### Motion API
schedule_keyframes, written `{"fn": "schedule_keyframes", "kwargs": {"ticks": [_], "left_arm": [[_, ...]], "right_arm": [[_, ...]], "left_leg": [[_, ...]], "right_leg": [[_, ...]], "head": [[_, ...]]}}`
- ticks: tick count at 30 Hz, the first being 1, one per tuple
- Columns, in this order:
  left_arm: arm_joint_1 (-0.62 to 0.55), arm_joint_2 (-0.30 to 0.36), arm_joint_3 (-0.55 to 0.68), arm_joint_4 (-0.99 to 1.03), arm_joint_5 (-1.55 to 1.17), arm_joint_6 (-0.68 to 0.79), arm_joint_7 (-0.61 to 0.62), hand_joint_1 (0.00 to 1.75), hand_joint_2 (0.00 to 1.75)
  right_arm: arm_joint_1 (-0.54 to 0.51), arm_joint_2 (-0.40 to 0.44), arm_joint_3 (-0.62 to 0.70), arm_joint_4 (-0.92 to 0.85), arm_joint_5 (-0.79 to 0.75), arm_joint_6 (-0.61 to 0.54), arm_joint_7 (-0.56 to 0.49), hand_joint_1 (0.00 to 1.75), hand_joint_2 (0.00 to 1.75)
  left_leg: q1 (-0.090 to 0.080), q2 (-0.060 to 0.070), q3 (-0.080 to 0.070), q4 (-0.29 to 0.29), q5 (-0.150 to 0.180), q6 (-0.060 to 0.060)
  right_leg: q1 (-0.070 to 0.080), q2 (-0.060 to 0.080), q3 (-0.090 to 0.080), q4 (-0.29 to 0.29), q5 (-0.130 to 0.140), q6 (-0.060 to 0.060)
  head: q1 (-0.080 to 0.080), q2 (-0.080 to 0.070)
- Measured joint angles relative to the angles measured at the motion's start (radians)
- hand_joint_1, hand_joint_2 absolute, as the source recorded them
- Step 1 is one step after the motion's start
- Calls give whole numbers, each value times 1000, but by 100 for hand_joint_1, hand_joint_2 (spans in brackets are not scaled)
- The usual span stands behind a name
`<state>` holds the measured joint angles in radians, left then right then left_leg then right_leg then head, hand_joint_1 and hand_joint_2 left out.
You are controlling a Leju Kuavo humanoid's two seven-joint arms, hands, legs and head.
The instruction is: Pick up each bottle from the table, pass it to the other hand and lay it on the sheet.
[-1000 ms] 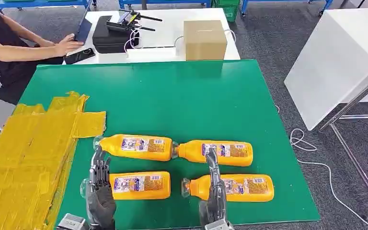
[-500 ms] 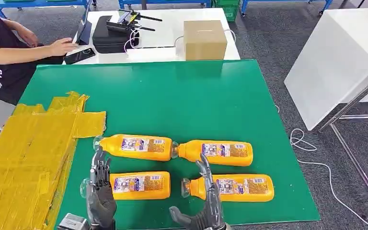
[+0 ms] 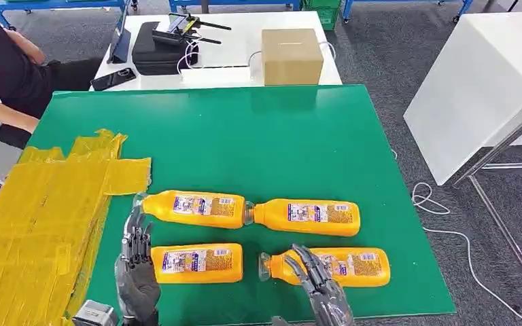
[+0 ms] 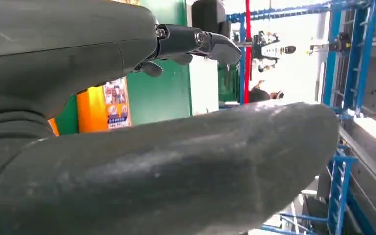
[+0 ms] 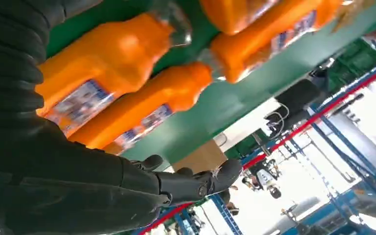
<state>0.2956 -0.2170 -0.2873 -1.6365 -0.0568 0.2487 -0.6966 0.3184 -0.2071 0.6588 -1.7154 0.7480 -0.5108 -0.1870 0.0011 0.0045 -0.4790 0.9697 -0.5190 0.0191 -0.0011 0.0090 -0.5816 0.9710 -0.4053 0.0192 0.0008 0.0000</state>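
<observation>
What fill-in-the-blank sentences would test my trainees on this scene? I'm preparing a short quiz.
1. The number of orange bottles lying on the green table is ____.
2. The right hand hovers over the near-right bottle, whose cap points toward the robot's ____.
3. The sheet at the table's left is coloured ____.
4. The cardboard box stands on a table coloured ____.

Missing words: four; left; yellow; white

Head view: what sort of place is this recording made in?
Probably a robotics lab or workshop test area. A green mat-covered table holds four staged orange plastic bottles, a white desk behind carries a black radio controller with antennas, and blue metal racks line the grey floor.
</observation>
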Motion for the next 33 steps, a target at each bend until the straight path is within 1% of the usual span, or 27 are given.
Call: {"fn": "schedule_keyframes", "kwargs": {"ticks": [3, 5, 9, 14, 23, 25, 29, 33], "left_arm": [[0, -5, 8, 0, -1, -5, 0, 0, 0], [0, -9, 16, 0, -2, -7, 0, 0, 0], [0, -13, 26, -1, -2, -8, 0, 0, 0], [0, -16, 31, -2, -2, -8, 0, 0, 0], [0, -19, 40, -3, -2, -8, 0, 0, 0], [0, -19, 43, -6, 1, -15, 0, 0, 0], [1, -19, 58, -8, 8, -44, 0, 0, 0], [0, -22, 68, -8, 6, -72, 0, 0, 0]], "right_arm": [[16, -51, 4, -51, 9, 5, 42, 0, 175], [33, -99, 6, -100, 8, 6, 81, 0, 175], [48, -157, 6, -149, 8, 6, 98, 0, 175], [49, -184, 6, -173, 8, 7, 105, 0, 175], [50, -200, 6, -185, 8, 7, 114, 0, 175], [68, -220, 7, -206, 20, 6, 154, 0, 175], [116, -299, 3, -276, 54, -11, 255, 0, 175], [138, -366, 3, -303, 25, -13, 313, 0, 175]], "left_leg": [[0, 0, 0, 0, 0, 0], [0, 0, 0, 0, 0, 0], [0, 2, 1, 0, 0, 0], [0, 2, 1, 0, 0, 0], [0, 2, 1, 0, 0, 0], [0, 2, 1, 0, 0, 0], [0, 2, 1, 0, -1, 1], [-1, 2, 1, 0, -2, 3]], "right_leg": [[0, 0, 0, 0, 0, 0], [0, 0, 0, 0, 0, 0], [0, 0, 0, 0, 0, 0], [0, 0, 0, 0, 0, 0], [0, 0, 0, 0, 0, 0], [0, 0, 0, 0, 0, 0], [0, 0, 0, 0, 0, 0], [0, 0, 0, 0, 0, 0]], "head": [[0, 0], [0, 0], [0, 0], [0, 0], [0, 0], [0, 0], [0, 0], [0, 0]]}}
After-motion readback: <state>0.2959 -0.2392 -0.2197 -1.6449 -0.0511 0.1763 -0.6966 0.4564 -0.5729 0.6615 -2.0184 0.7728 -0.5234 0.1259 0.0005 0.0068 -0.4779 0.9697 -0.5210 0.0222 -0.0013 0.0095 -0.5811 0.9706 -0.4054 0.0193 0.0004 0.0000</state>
